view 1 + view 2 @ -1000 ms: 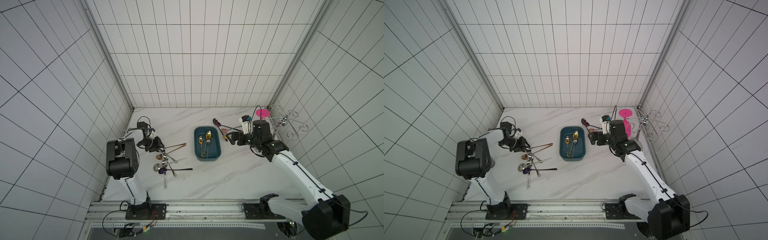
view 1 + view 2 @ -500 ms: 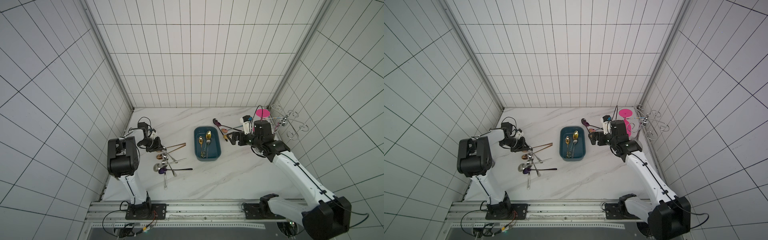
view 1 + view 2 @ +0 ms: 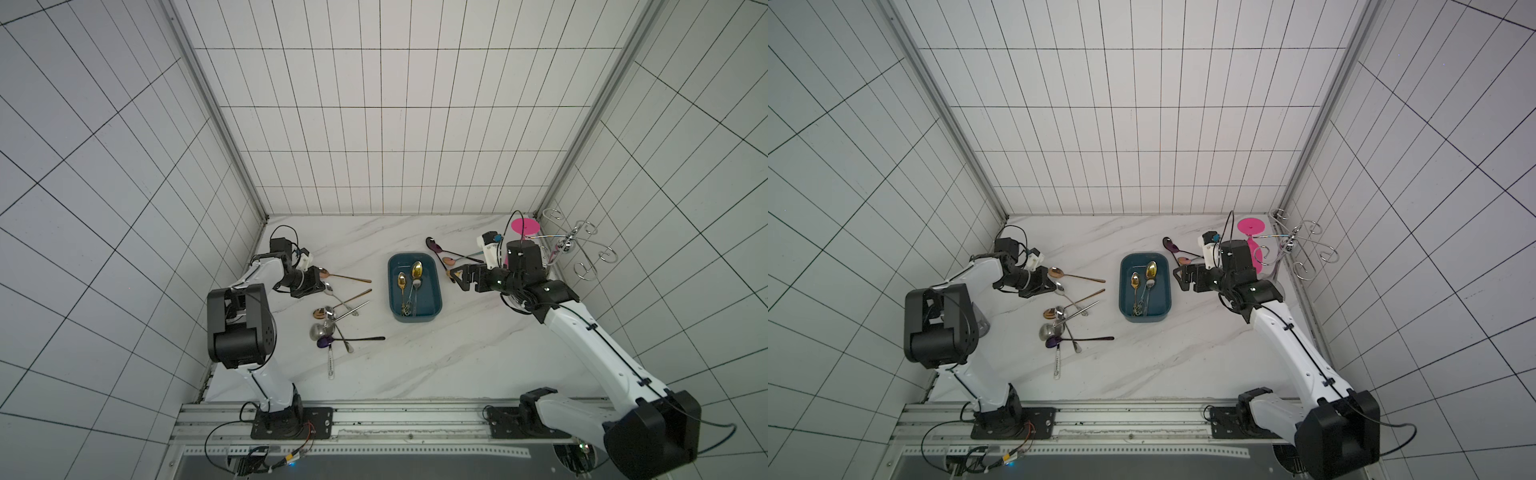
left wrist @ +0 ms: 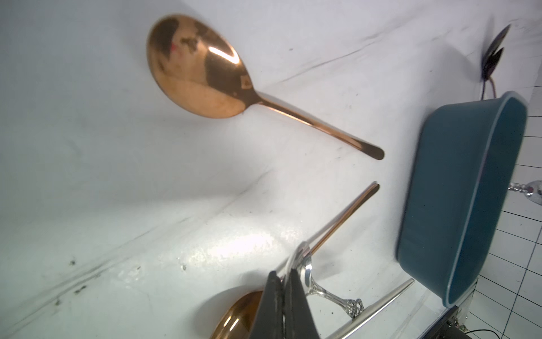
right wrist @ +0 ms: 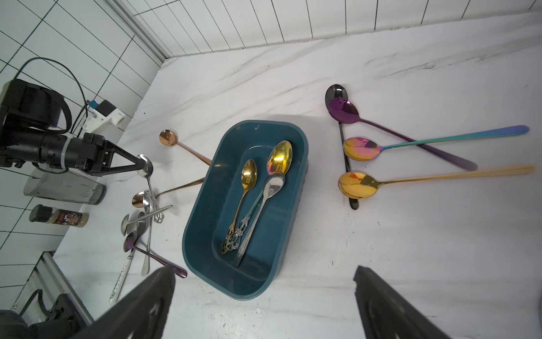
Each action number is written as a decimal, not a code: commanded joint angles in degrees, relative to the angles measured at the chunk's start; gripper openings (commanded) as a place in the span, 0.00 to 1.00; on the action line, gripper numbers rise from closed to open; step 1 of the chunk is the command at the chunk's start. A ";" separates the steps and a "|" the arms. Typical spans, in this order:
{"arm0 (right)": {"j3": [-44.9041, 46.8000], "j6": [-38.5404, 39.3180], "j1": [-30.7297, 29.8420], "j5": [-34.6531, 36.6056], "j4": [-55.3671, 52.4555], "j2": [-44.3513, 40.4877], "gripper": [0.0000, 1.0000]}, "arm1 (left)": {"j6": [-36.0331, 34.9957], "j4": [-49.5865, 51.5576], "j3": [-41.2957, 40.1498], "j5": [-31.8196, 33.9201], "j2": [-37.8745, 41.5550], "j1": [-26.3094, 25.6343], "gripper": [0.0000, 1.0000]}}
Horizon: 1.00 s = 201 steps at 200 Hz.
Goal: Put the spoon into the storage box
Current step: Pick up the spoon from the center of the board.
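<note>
Closing since a second ago, the left hand [image 4: 284,281] now pinches shut on the bowl of a silver spoon [image 5: 145,168], whose ornate handle slopes down among the other spoons [image 3: 332,328] on the desk [image 3: 415,365], apart from the storage box [image 3: 430,297]. Light, stiff, slick metal gripped by its curved bowl will probably swivel or slip; the neck looks a surer hold. Beside the box, the right hand [image 3: 456,277] gapes wide, holding nothing.
</note>
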State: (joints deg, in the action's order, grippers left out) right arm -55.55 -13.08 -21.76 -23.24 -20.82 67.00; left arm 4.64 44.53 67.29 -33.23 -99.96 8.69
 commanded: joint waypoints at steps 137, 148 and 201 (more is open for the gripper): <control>-22.34 2.65 -17.47 -5.86 -6.00 21.67 0.82 | 6.59 -11.67 -1.53 -17.68 13.98 0.07 0.00; -23.25 1.84 -18.35 -6.94 -5.50 23.06 0.80 | 7.11 -13.10 -2.15 -18.71 14.18 -0.15 0.00; -28.64 -2.57 -21.94 -10.91 -4.16 29.36 0.71 | 2.29 -12.25 -2.18 -22.26 15.07 -4.33 0.00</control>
State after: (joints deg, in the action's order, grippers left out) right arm -80.36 -13.10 -42.11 -31.14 -25.15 94.00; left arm 10.41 33.52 65.39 -52.21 -87.05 6.70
